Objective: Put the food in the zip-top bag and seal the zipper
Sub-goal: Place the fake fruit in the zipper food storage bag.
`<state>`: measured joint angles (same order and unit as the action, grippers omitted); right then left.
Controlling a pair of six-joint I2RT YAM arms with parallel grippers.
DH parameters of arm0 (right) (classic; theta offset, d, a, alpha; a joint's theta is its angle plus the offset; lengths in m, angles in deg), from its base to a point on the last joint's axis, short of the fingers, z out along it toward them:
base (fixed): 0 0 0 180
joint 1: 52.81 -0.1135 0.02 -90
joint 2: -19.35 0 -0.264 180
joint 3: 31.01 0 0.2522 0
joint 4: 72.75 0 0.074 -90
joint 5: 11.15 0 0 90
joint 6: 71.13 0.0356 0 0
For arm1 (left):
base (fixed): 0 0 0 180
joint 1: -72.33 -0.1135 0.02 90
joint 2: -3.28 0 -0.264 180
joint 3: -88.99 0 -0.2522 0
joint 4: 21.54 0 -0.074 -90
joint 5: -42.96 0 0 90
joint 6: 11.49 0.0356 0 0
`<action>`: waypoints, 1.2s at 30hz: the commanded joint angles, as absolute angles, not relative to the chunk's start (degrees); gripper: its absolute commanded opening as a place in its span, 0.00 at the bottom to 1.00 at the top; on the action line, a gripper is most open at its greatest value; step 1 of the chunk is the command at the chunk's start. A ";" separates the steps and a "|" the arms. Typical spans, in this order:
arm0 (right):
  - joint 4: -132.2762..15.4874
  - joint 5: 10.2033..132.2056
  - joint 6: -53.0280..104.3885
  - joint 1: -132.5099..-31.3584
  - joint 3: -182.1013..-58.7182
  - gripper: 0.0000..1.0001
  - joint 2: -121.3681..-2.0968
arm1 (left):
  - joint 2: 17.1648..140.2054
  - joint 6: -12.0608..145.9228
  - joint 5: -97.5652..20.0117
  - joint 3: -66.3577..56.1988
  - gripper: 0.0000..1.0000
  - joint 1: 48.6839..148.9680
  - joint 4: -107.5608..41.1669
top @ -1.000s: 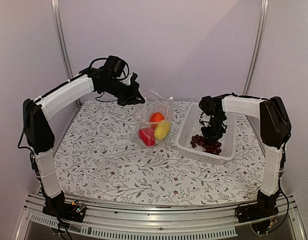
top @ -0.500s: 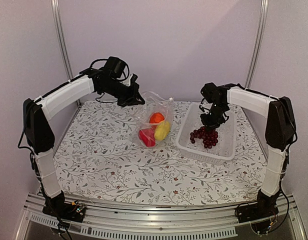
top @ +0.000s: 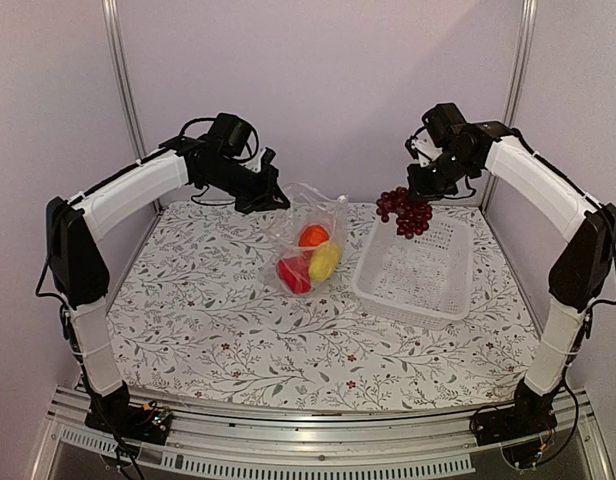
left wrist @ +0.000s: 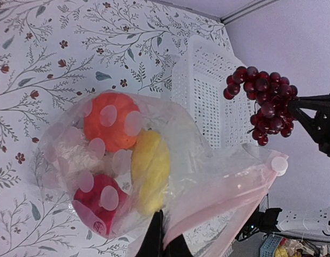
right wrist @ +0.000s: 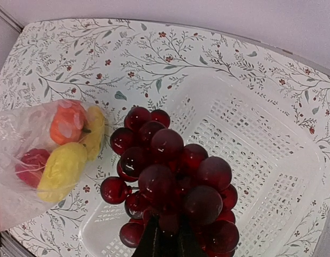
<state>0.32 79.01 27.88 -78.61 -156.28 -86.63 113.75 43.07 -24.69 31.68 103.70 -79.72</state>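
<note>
I see robotics lab test cell, not home. Plain pale walls (top: pixel 318 90) on three sides, aluminium posts (top: pixel 123 90) at back corners, slotted aluminium rail (top: pixel 318 440) carrying both arm bases (top: pixel 128 415). Floral tablecloth (top: pixel 218 320) only homely touch. Glossy grape bunch (top: pixel 406 212) and food pieces (top: pixel 324 262) in zip-top bag (top: pixel 318 205): plastic props. Past table edge, my left wrist view shows blurred clutter (left wrist: pixel 299 219), possibly power strip.

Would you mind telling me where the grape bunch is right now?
In the top external view, the grape bunch hangs from the right gripper at the right rear, over the far left corner of the white basket, right of the zip-top bag.
</note>
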 commanded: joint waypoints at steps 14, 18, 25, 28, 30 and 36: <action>-13.92 43.76 36.62 -79.13 -163.86 0.00 -77.92 | 113.73 41.65 -23.76 32.17 0.00 103.40 -79.24; -15.14 40.71 38.82 -81.03 -162.21 0.00 -77.60 | 113.83 41.39 -23.99 32.42 0.00 103.42 -79.24; -13.73 40.53 39.72 -86.18 -161.03 0.00 -78.83 | 113.91 40.36 -24.78 33.35 0.00 103.66 -78.78; -12.62 41.98 39.59 -87.97 -161.25 0.00 -79.97 | 113.18 39.81 -25.21 33.60 0.00 103.88 -77.71; -11.92 42.45 40.18 -88.25 -161.42 0.00 -80.75 | 113.09 39.62 -25.17 33.95 0.00 104.02 -77.66; -5.81 45.06 41.06 -88.67 -164.68 0.00 -84.57 | 112.27 39.40 -25.22 33.69 0.00 104.23 -77.67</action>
